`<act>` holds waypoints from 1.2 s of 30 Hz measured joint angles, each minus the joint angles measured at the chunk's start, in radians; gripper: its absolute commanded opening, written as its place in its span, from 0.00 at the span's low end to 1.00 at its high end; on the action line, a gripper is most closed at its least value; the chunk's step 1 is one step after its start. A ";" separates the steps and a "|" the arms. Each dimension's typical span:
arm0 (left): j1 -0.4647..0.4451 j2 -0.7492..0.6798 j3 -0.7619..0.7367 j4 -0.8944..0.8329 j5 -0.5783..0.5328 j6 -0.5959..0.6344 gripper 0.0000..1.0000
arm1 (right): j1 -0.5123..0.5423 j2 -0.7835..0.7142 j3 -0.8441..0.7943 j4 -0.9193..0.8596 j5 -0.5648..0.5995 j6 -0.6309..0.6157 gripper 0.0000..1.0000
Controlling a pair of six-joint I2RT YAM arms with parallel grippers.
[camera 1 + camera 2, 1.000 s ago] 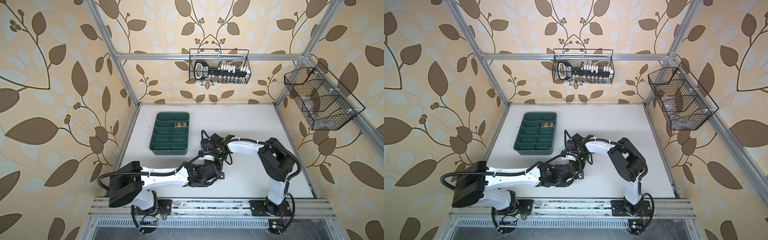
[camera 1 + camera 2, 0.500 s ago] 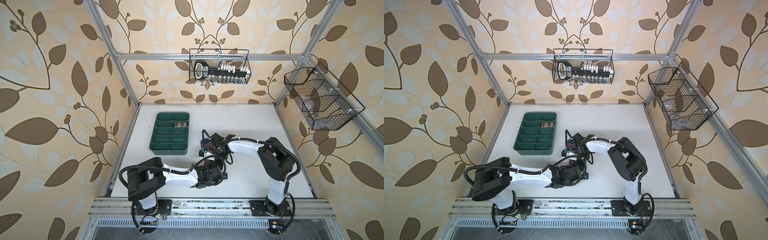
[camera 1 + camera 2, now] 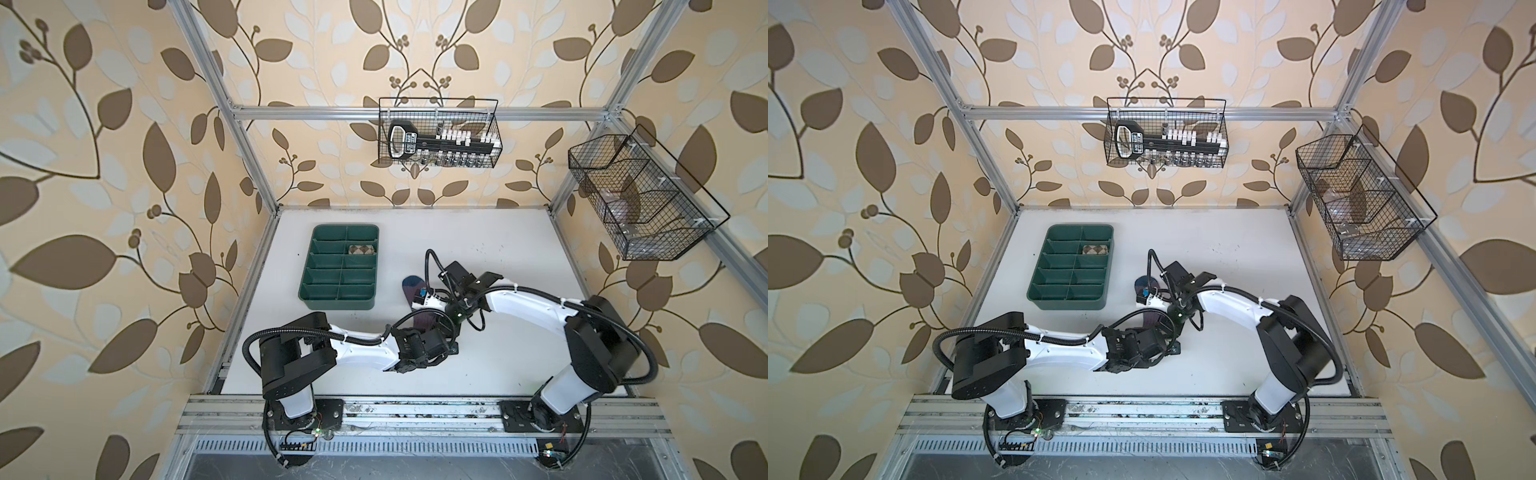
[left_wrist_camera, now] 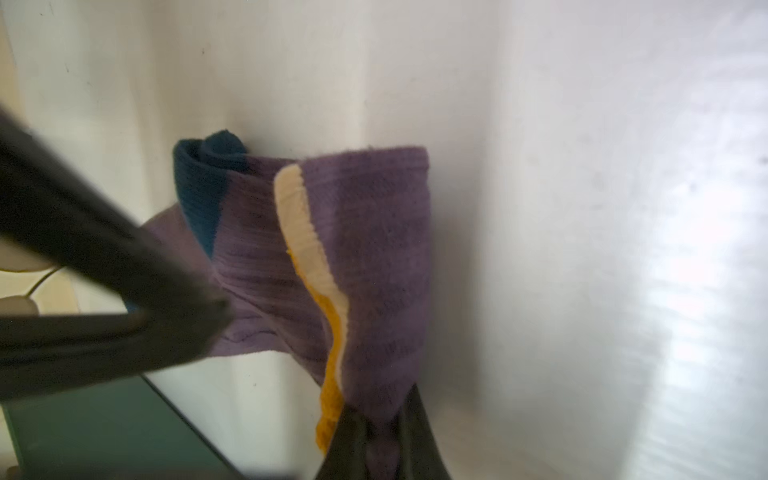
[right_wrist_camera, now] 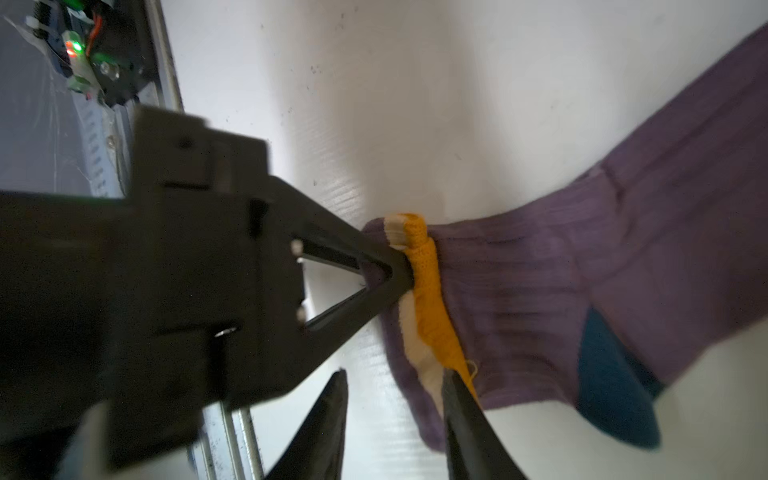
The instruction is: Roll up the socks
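Right of the green tray (image 3: 338, 302), the left gripper's (image 5: 405, 272) fingers clamp the purple sock's (image 5: 540, 291) orange cuff on the table (image 3: 498, 249). The right gripper's (image 5: 395, 374) fingers stand apart beside it. Farther back, the tan sock (image 3: 362, 249) sits inside that tray.

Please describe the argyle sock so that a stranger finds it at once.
Look at the green divided tray on the white table. Its right column, second compartment from the far end, holds the tan argyle sock; all other compartments look empty.
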 measured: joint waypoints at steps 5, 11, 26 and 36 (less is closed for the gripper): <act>0.039 0.011 0.059 -0.085 0.091 0.004 0.00 | -0.133 -0.204 -0.054 0.055 0.117 0.115 0.39; 0.180 0.090 0.259 -0.339 0.375 0.008 0.00 | -0.448 -0.574 -0.203 0.231 0.270 0.340 0.53; 0.393 0.344 0.570 -0.696 0.873 -0.002 0.00 | -0.254 -1.013 -0.567 0.633 0.238 0.310 0.50; 0.459 0.395 0.600 -0.740 1.005 -0.026 0.00 | 0.280 -0.659 -0.520 0.498 0.471 -0.077 0.49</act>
